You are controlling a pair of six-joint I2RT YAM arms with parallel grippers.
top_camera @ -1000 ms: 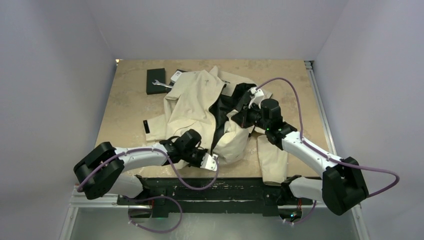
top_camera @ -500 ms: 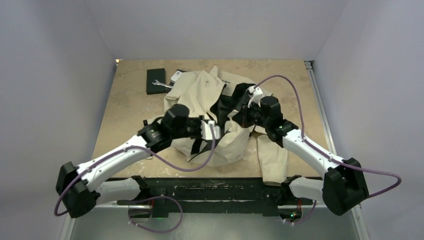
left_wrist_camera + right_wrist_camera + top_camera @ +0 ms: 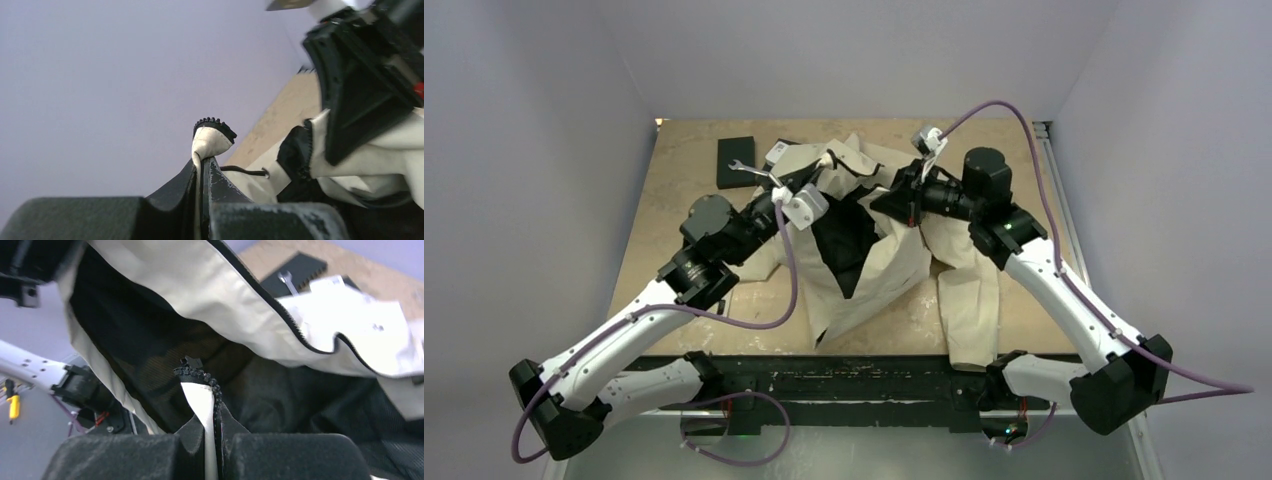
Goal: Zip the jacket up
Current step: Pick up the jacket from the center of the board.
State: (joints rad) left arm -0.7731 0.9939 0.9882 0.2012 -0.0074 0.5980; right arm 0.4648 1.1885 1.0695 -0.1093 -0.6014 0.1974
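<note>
Left hand (image 3: 201, 175) and right hand (image 3: 214, 417) are each clamped on a zipper edge (image 3: 214, 123) of the jacket (image 3: 889, 270). We advise bringing both edges taut and level.

Left pincer (image 3: 826, 163) and right pincer (image 3: 886, 188) each pinch an edge of the jacket (image 3: 894, 272), spread open between them.

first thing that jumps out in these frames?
The cream jacket is held up over the middle of the table between both arms, its front gaping on black lining. Each tool is shut on a zipper edge, cream fabric with black teeth poking out above the fingers: left tool, right tool. At the far left sits a black box with a wrench lying on it.
</note>
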